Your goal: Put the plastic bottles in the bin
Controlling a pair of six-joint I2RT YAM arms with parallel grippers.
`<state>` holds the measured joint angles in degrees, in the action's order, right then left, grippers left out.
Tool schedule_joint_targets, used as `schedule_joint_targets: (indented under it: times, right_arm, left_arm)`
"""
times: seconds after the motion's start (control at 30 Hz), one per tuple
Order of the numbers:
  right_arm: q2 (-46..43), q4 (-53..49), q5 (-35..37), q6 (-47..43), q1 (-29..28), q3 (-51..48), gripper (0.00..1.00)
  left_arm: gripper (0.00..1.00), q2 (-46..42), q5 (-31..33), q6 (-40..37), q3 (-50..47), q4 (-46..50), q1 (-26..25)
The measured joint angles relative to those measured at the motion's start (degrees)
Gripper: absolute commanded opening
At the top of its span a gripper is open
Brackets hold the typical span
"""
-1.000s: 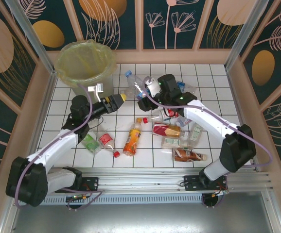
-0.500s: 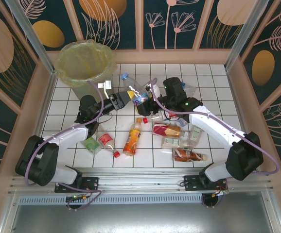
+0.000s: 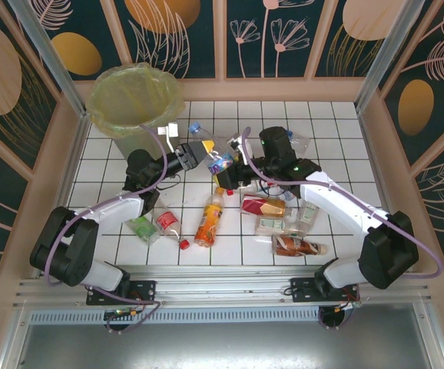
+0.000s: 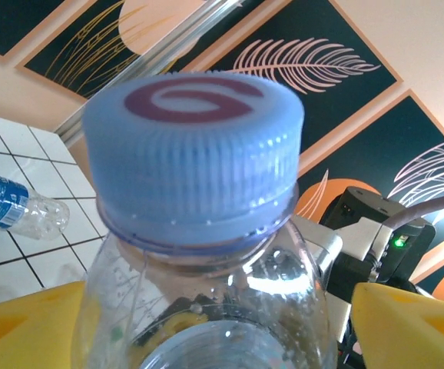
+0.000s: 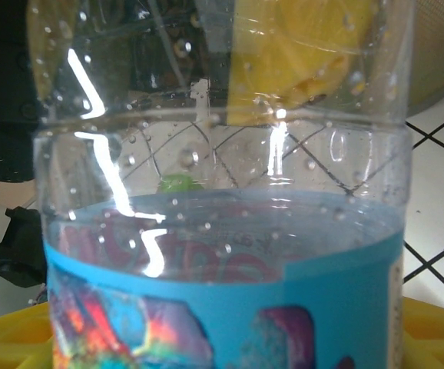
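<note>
bottle with blue label and maroon cap swirl, in pinch of right gripper, left gripper agape round neck

Left end effector seemingly parted; right end effector clamped.

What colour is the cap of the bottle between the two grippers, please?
Pale blue cap with a maroon swirl on top; clearest in the left wrist view.

I'm looking down on a white-tiled bench with dark grout, walled by dark teal panels printed with orange discs and pale leaf outlines. Aluminium posts rise at its far corners. The lighting is even.
</note>
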<state>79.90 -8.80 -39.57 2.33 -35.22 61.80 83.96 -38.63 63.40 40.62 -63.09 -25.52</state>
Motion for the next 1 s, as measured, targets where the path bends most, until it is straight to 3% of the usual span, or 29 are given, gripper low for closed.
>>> schedule_joint_targets:
  times: [0.3, 0.67, 1.0]
  right_arm:
    - [0.0, 0.1, -0.5, 0.0, 0.0, 0.0, 0.73]
    - [-0.4, 0.5, -0.4, 0.9, 0.0, -0.2, 0.99]
    - [-7.3, 1.2, 2.8, 1.2, 0.0, -3.1, 0.99]
  left_arm:
    - [0.59, -0.1, 0.1, 0.0, 0.1, 0.5, 0.0]
    - [0.61, -2.3, 0.2, -2.3, 1.1, 5.4, 0.0]
    - [0.62, -5.6, 1.6, -13.6, 10.9, 25.7, -0.5]
